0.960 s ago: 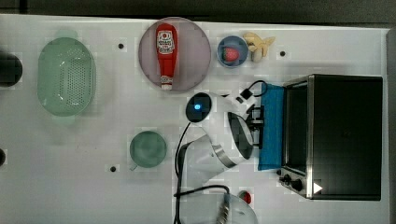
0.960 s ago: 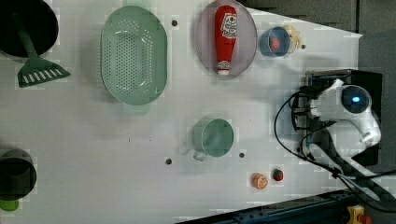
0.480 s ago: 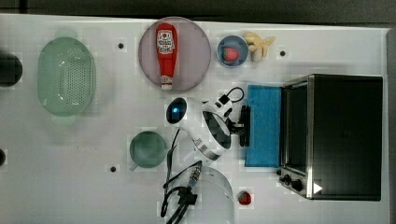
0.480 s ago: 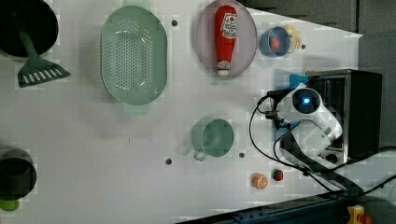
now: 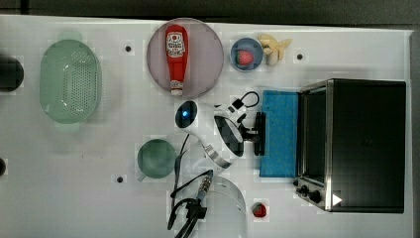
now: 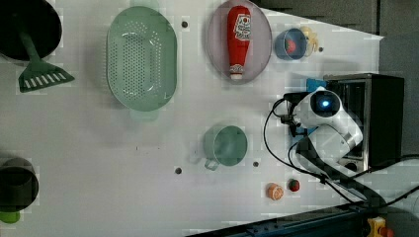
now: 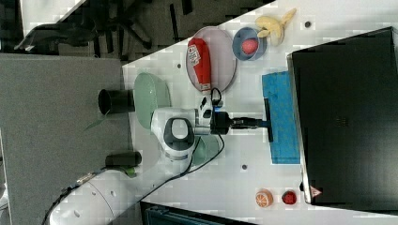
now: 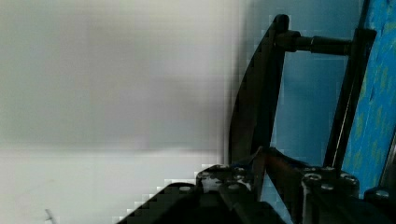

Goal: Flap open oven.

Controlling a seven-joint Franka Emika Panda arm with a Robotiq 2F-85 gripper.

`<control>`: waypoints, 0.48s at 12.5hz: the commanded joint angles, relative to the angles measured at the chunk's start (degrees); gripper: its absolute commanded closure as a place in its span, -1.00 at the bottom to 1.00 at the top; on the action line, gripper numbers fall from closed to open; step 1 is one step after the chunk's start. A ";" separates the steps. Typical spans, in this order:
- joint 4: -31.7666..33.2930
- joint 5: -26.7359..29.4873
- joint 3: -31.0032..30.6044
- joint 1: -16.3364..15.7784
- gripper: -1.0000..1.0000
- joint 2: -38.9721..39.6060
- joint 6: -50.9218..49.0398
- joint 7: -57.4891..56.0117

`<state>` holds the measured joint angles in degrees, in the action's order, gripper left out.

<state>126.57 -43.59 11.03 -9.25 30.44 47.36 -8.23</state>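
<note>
The oven (image 5: pixel 366 144) stands at the top view's right, black on top with a silver front frame. Its blue glass door (image 5: pixel 280 134) lies folded down almost flat in front of it, also visible in the right view (image 7: pixel 281 117). The dark bar handle (image 5: pixel 259 134) runs along the door's outer edge. My gripper (image 5: pixel 253 134) sits at the middle of that handle, shut on it. In the wrist view the handle (image 8: pixel 261 93) runs down between my fingers (image 8: pixel 280 170), with the blue door (image 8: pixel 378 93) beside it. In the right view my gripper (image 7: pixel 260 123) meets the handle (image 7: pixel 267 119).
A ketchup bottle (image 5: pixel 176 54) lies on a pink plate (image 5: pixel 208 59). Beside it are a blue bowl (image 5: pixel 246 54) and bananas (image 5: pixel 275 47). A green colander (image 5: pixel 69 82) and green cup (image 5: pixel 156 158) sit toward the top view's left. A small red item (image 5: pixel 259 210) lies near the oven's knobs (image 5: pixel 309 191).
The oven door has swung down from partly open to almost flat. My gripper moved toward the top view's left with the handle.
</note>
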 commanded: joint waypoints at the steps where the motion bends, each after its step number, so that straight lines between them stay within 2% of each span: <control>1: -1.71 9.72 -1.55 -1.13 0.65 -6.05 1.80 4.59; 6: -2.02 30.73 -0.24 -0.43 0.65 -18.06 1.15 4.59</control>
<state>126.01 -14.25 9.53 -10.14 15.90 48.15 -7.98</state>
